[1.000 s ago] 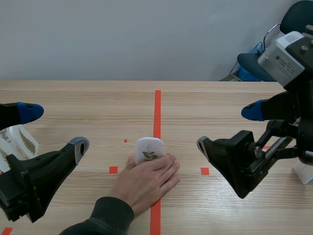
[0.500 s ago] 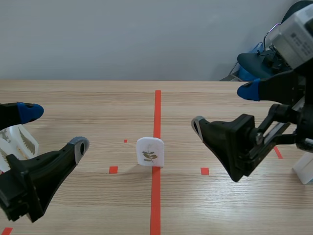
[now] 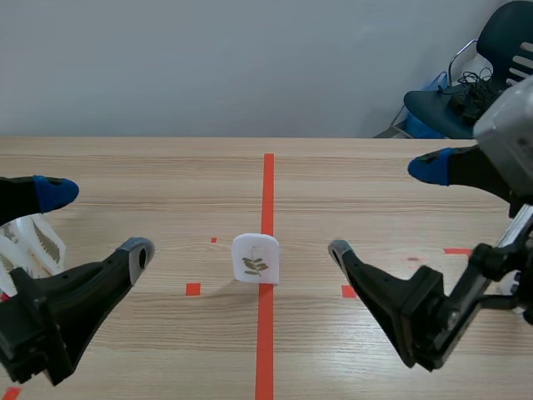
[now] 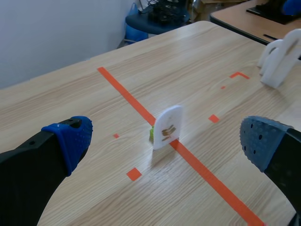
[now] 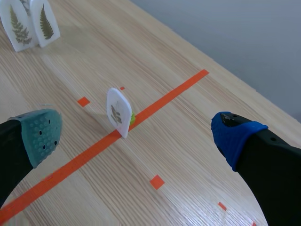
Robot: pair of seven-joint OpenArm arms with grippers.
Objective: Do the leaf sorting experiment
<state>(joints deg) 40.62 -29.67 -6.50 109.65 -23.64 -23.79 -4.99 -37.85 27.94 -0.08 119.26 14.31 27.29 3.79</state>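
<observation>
Leaf card [image 3: 256,259] mid-frame, brown sprig printed; wood table [image 3: 166,175], grey wall [image 3: 208,67], chair [image 3: 466,92] upper right. My left gripper [image 3: 96,221], right gripper [image 3: 386,208] gape wide, empty.

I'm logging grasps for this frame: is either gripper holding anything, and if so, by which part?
Nothing is held. The left gripper and the right gripper are both open, and the white leaf card stands untouched between them.

Surface [image 3: 166,167]: pale wood grain, matt. Leaf card [image 3: 256,258]: smooth white plastic w/ slight sheen. L fingers' pads [image 4: 70,136]: dotted, matt, rubbery.
</observation>
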